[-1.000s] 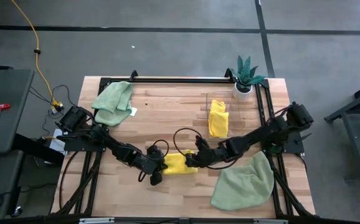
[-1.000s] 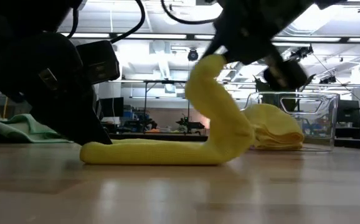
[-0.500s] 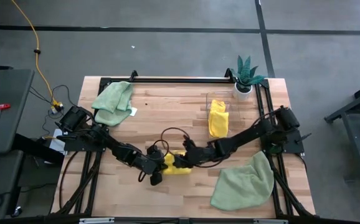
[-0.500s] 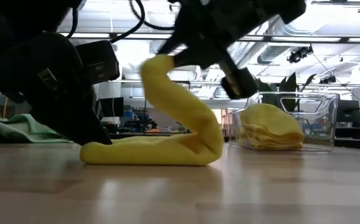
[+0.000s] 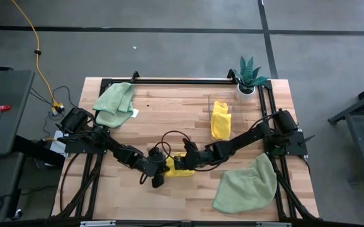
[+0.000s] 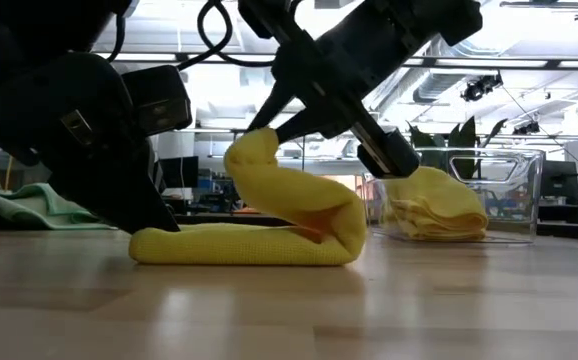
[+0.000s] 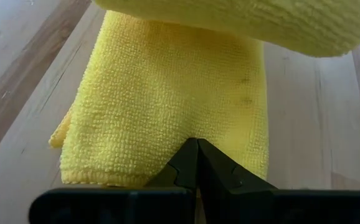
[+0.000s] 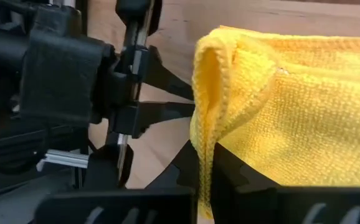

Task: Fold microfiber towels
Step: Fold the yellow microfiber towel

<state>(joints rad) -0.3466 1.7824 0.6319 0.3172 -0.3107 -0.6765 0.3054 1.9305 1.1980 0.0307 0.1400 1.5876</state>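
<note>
A bright yellow towel [image 5: 181,165] lies at the table's middle front. Its lower part is flat on the wood [image 6: 229,245] and its right end is doubled back over it in a loop [image 6: 314,205]. My left gripper [image 5: 161,169] is shut at the towel's left end. My right gripper [image 5: 183,156] is shut on the raised end, above the lower layer. My left gripper presses its shut fingertips [image 7: 197,152] down on the towel's left end [image 7: 167,124], slanting down from the table's left. That end lies flat on the wood. My right gripper pinches the towel's turned-over end at its hemmed edge [image 8: 206,93] between its two fingers. It comes from the table's right, slanting down. The end [image 6: 254,150] is lifted clear above the lower layer, and the cloth curves slack down into the fold.
A clear bin [image 5: 220,118] at the back right holds a folded yellow towel [image 6: 439,205]. A pale green towel [image 5: 114,104] lies at the back left and another [image 5: 248,184] at the front right. A potted plant [image 5: 250,75] stands in the back right corner.
My right gripper has gone toward the table's left and down, carrying the towel's right end over the lower layer. The raised part has bent from a steep upright flap into a low loop. The left end has stayed under my left gripper.
</note>
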